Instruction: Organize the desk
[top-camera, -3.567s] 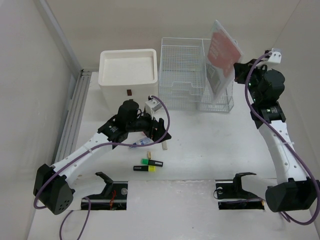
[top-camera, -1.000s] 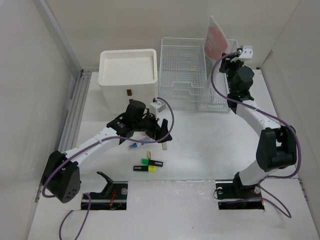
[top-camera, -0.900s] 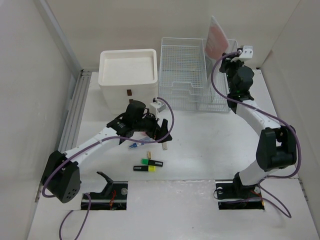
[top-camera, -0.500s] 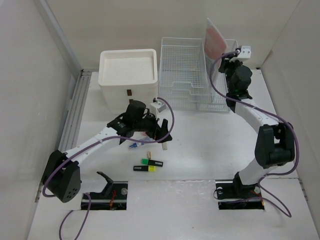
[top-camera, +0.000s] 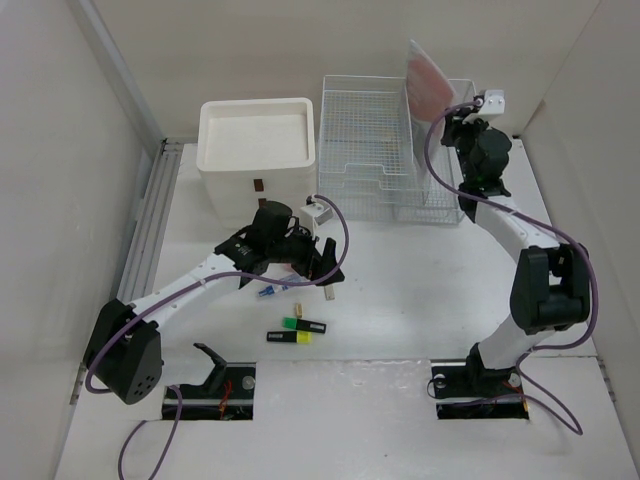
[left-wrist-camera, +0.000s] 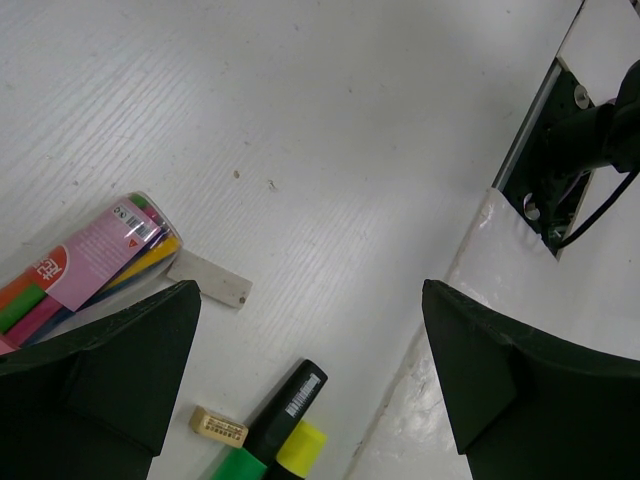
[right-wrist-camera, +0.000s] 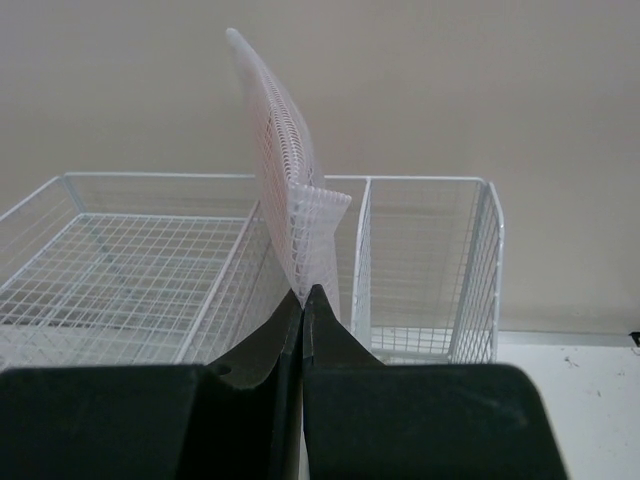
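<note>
Desk (top-camera: 420, 300): white, beige walls (top-camera: 60, 150).
My left gripper (left-wrist-camera: 308, 300): apart.
My right gripper (right-wrist-camera: 303, 296): clamped on mesh pouch (right-wrist-camera: 283, 190).
Change: pouch moved left.

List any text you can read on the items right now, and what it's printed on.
"A": a lone small letter, as best I can tell, on the pink label of the marker pack.
Large white letters on that same label: partly hidden, unreadable.
White print on the black highlighter: too small to read.
No text shows on the mesh pouch.
</note>
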